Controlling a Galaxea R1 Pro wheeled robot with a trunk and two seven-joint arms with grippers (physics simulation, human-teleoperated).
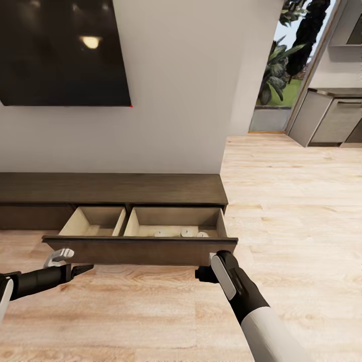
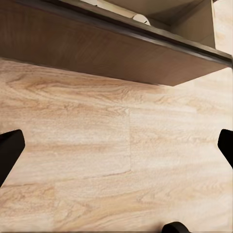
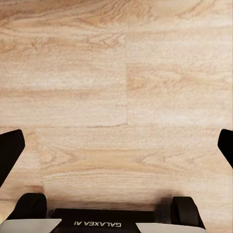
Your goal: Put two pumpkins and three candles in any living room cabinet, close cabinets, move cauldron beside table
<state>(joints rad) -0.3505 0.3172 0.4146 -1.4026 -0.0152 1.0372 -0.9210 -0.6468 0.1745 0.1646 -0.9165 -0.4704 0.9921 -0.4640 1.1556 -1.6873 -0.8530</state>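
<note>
The long low dark-brown cabinet [image 1: 110, 188] stands against the white wall with its wide drawer [image 1: 141, 250] pulled out. Three grey-beige candles [image 1: 187, 232] sit in the drawer's right compartment; the left compartment [image 1: 93, 221] looks bare. Two candle tops peek over the drawer front in the left wrist view. My left gripper [image 1: 83, 269] [image 2: 116, 145] hangs open over the floor, just below the drawer's left end. Open too, my right gripper [image 1: 203, 274] [image 3: 116, 145] is just in front of the drawer's right end. The pumpkins, the cauldron and the table are out of view.
A dark television [image 1: 63, 50] hangs on the wall above the cabinet. Pale wood floor [image 1: 281, 211] stretches to the right toward grey kitchen cupboards [image 1: 332, 120] and a window with plants [image 1: 281, 65].
</note>
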